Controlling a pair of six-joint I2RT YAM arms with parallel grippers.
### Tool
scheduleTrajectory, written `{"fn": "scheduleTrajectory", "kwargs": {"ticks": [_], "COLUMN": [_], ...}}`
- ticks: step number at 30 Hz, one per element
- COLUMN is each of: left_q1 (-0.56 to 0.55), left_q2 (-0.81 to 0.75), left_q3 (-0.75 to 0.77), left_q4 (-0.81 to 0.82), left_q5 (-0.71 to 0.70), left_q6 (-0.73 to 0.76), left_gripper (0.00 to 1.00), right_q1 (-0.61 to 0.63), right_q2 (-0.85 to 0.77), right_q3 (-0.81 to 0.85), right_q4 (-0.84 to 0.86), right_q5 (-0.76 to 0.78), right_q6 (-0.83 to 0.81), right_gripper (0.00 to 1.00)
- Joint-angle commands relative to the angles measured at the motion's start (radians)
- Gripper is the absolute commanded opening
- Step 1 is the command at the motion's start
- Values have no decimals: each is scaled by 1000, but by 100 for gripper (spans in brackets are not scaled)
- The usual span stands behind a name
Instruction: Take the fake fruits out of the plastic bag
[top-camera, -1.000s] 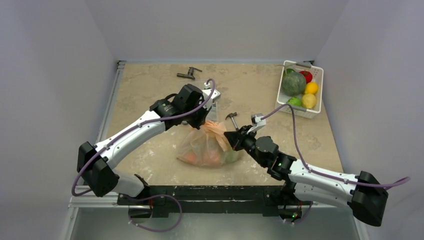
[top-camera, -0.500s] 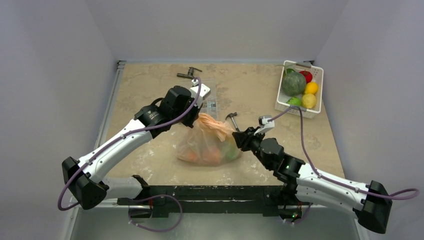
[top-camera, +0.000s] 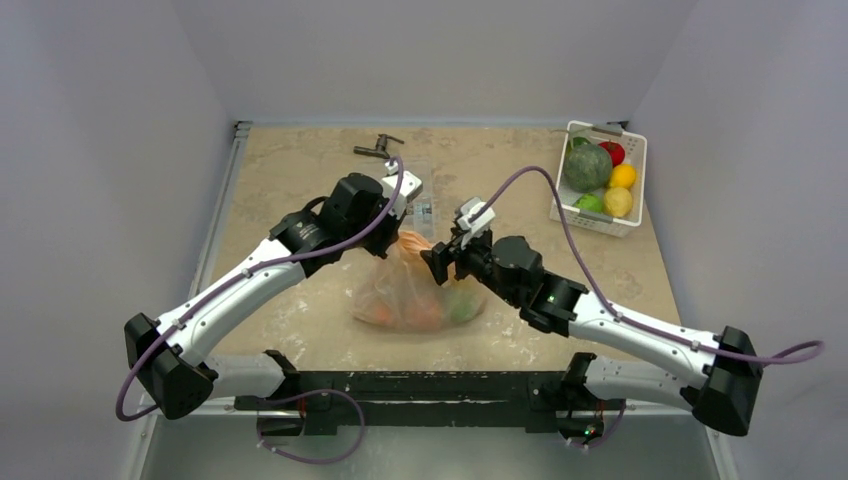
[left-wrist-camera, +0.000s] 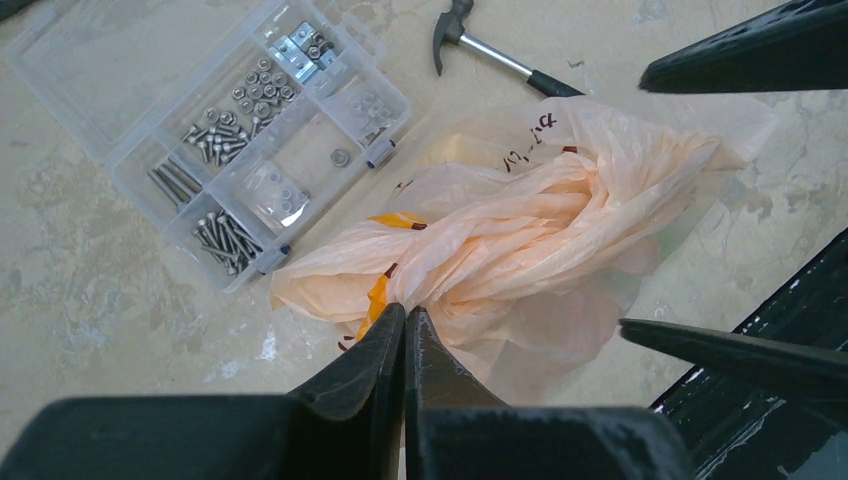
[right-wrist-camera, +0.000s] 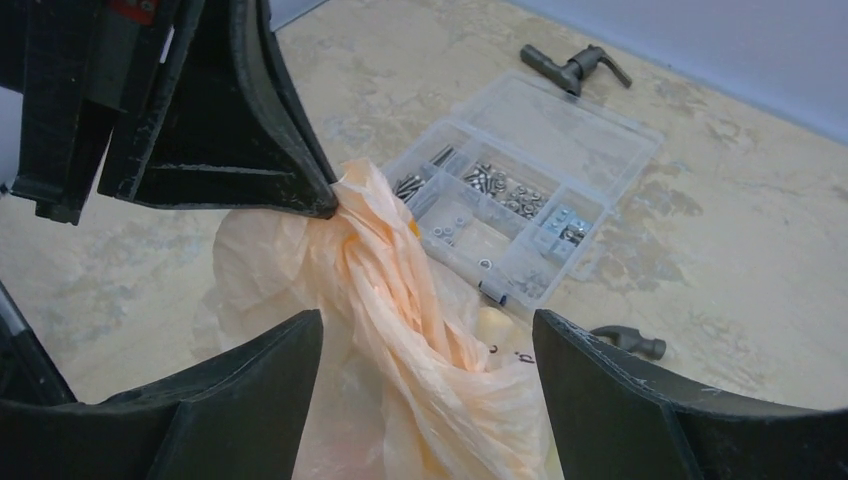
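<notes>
The peach-orange plastic bag (top-camera: 410, 295) lies mid-table with its twisted top pulled up to the left. Through its film show the fake fruits, an orange-pink one (top-camera: 424, 315) and a green one (top-camera: 463, 305). My left gripper (top-camera: 401, 233) is shut on the bag's bunched handle (left-wrist-camera: 470, 250), its fingertips (left-wrist-camera: 392, 318) pinching the plastic. My right gripper (right-wrist-camera: 428, 320) is open and straddles the twisted neck of the bag (right-wrist-camera: 400, 300) without touching it, its fingers (right-wrist-camera: 250, 390) either side. In the top view it (top-camera: 441, 264) hovers just right of the left gripper.
A clear parts box (left-wrist-camera: 230, 150) of screws sits just behind the bag, with a small hammer (left-wrist-camera: 480, 50) beside it. A dark clamp tool (top-camera: 377, 148) lies at the back. A white basket (top-camera: 590, 222) with a dark green vegetable and coloured pieces stands back right.
My right gripper has opened, let go of the bag and swung up and left over its twisted top. The left gripper kept hold of the handle and barely moved.
</notes>
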Motion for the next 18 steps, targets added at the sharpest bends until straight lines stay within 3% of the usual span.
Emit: {"fn": "scheduleTrajectory", "kwargs": {"ticks": [1, 7, 18], "left_q1": [7, 7, 7], "left_q2": [-28, -33, -32], "left_q3": [-6, -6, -8], "left_q4": [30, 31, 38], "left_q5": [19, 15, 2], "left_q6": [-5, -4, -7], "left_gripper": [0, 0, 0], "right_q1": [33, 68, 73], "right_q2": [99, 153, 203], "right_q3": [89, 99, 93], "right_q4": [-2, 32, 59], "right_q5": [-56, 150, 161], "right_q6": [-111, -63, -17], "right_gripper": [77, 73, 63]}}
